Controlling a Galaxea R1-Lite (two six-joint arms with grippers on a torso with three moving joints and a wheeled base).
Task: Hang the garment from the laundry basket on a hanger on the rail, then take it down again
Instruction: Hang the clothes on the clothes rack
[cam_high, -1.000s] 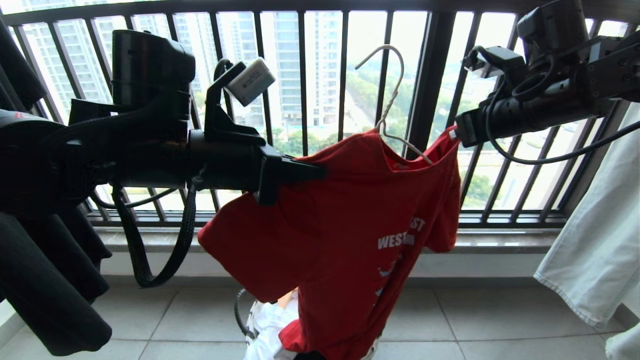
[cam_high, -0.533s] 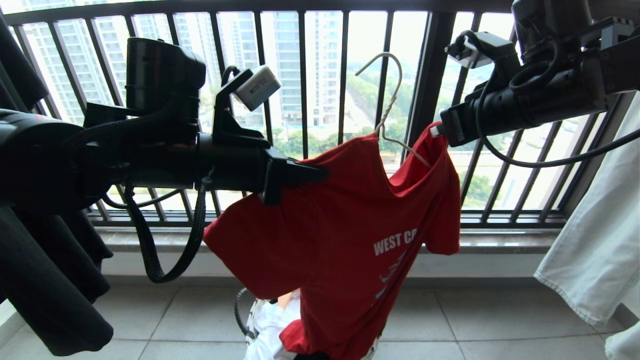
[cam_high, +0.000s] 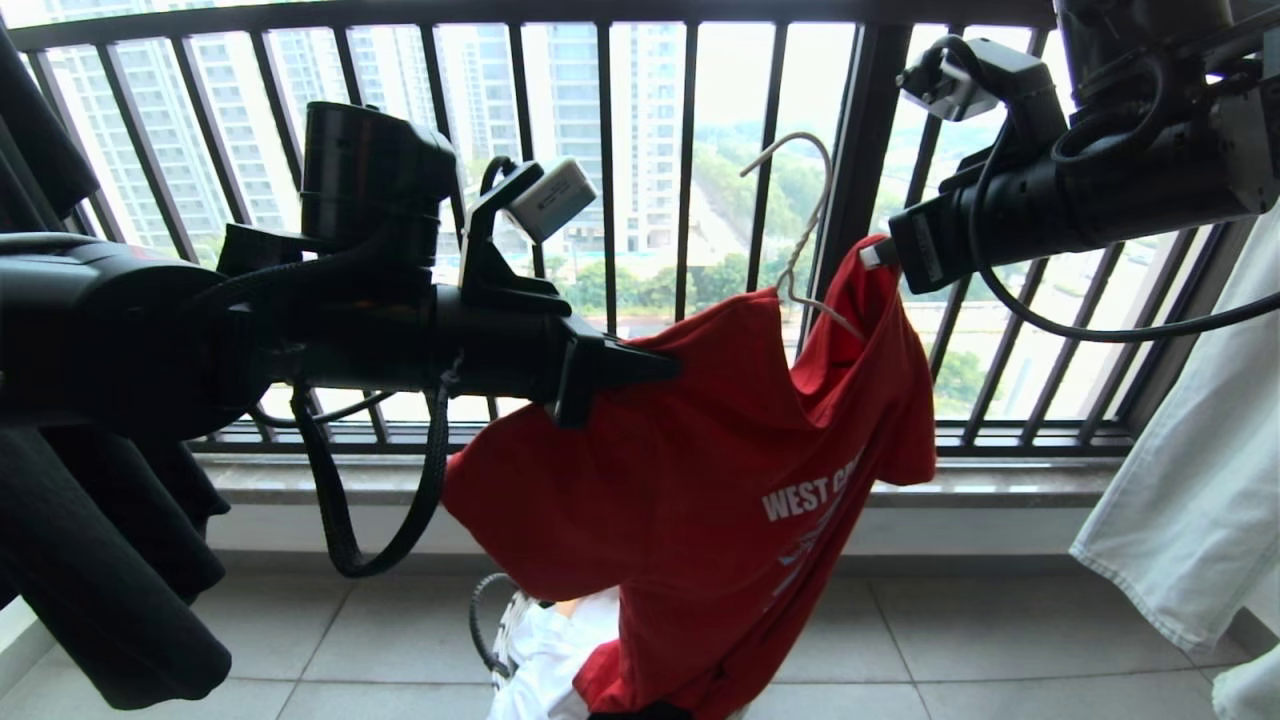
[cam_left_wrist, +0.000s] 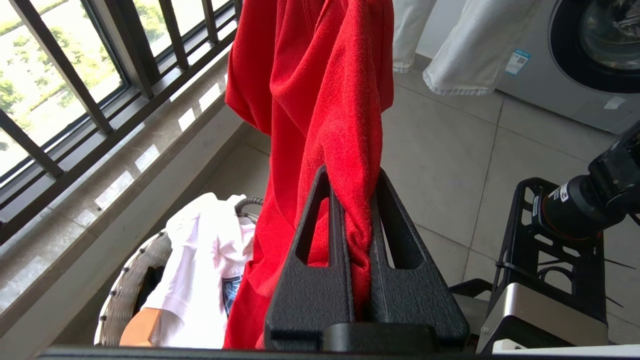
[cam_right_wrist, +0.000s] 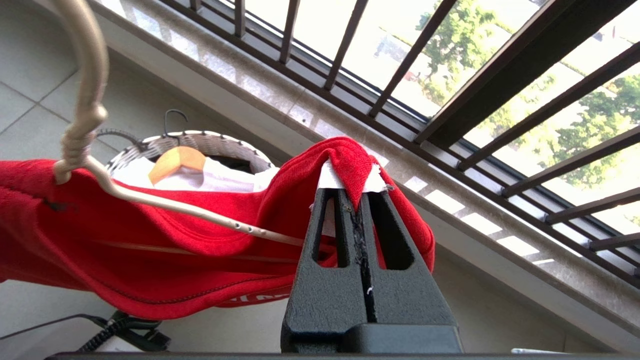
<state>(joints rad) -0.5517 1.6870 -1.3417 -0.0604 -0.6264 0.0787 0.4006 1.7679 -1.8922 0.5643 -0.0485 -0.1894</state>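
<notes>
The red garment (cam_high: 720, 480) hangs stretched between both grippers in front of the window. My left gripper (cam_high: 668, 365) is shut on a bunched fold of one shoulder (cam_left_wrist: 354, 175). My right gripper (cam_high: 882, 255) is shut on the other shoulder (cam_right_wrist: 352, 186), slightly higher. The white wire hanger (cam_high: 803, 255) sticks up out of the neck opening, its hook free in the air; one arm of the hanger (cam_right_wrist: 75, 142) runs inside the garment (cam_right_wrist: 150, 250). The laundry basket (cam_high: 507, 635) stands on the floor below, under the garment's hem. The rail is out of view.
A black window railing (cam_high: 860, 150) stands right behind the garment. A black garment (cam_high: 100, 560) hangs at the left and pale trousers (cam_high: 1190, 480) at the right. The basket (cam_right_wrist: 215, 142) holds a white shirt on a wooden hanger (cam_right_wrist: 175, 162). A washing machine (cam_left_wrist: 590, 50) stands behind.
The left gripper has shifted right and a little down, the right gripper up and slightly left. The garment and hanger have drifted to the right; both grips are unchanged.
</notes>
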